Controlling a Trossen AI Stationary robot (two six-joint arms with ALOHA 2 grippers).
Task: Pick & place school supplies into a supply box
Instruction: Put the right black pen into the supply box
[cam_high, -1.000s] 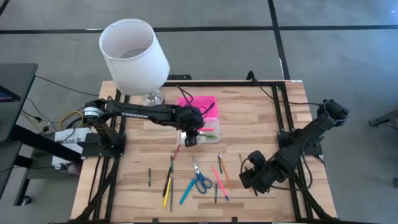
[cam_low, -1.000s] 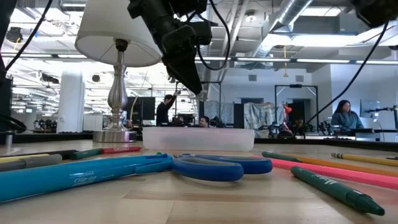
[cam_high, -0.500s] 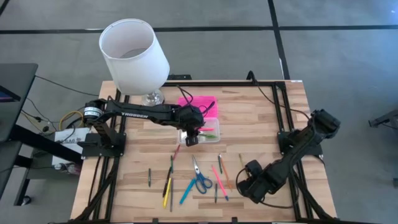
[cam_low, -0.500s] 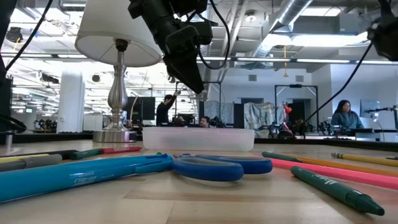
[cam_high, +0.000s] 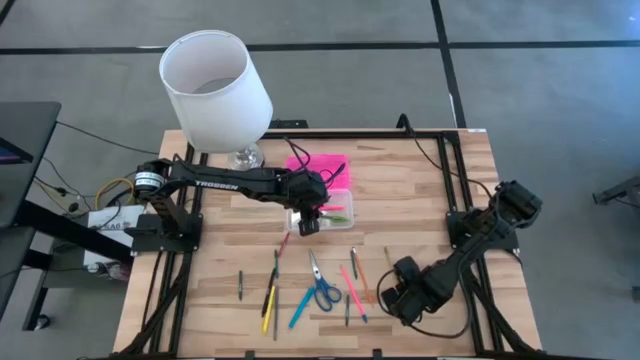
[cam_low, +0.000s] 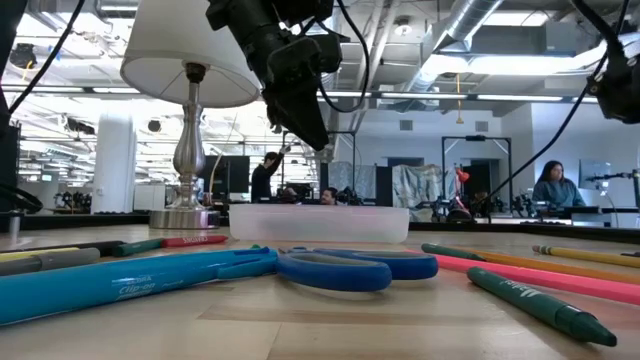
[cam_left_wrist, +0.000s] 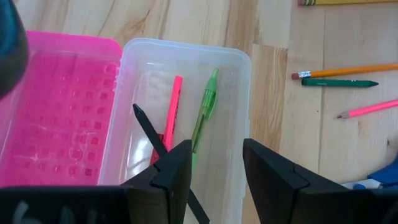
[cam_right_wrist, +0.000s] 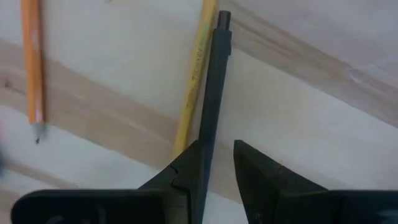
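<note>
The supply box (cam_high: 335, 212) is a clear tray at mid-table, with its pink lid (cam_high: 320, 167) lying open on the far side. Inside it, the left wrist view shows a pink pen (cam_left_wrist: 172, 109), a green pen (cam_left_wrist: 204, 115) and a black one (cam_left_wrist: 149, 130). My left gripper (cam_left_wrist: 214, 168) hangs open just above the box (cam_left_wrist: 186, 118). Loose pens, pencils and the blue-handled scissors (cam_high: 322, 288) lie flat on the near half. My right gripper (cam_right_wrist: 221, 162) is low over a dark pen (cam_right_wrist: 211, 93) that lies beside a yellow pencil (cam_right_wrist: 194, 74). Its fingers are a narrow gap apart. My left gripper touches nothing. My right gripper has the dark pen's near end (cam_right_wrist: 200, 143) running under one finger (cam_right_wrist: 186, 171), and bare table shows in the gap. Whether that finger touches the pen, I cannot tell.
A tall lamp with a white shade (cam_high: 215, 85) stands at the table's far left, close to the left arm. An orange pencil (cam_right_wrist: 32, 68) lies near my right gripper. Black rails run along both table sides. People sit in the room beyond the table.
My right arm has folded lower, and its gripper has shifted a little toward the table's left and near edge, closer to the loose pens. My left gripper has stayed over the box.
</note>
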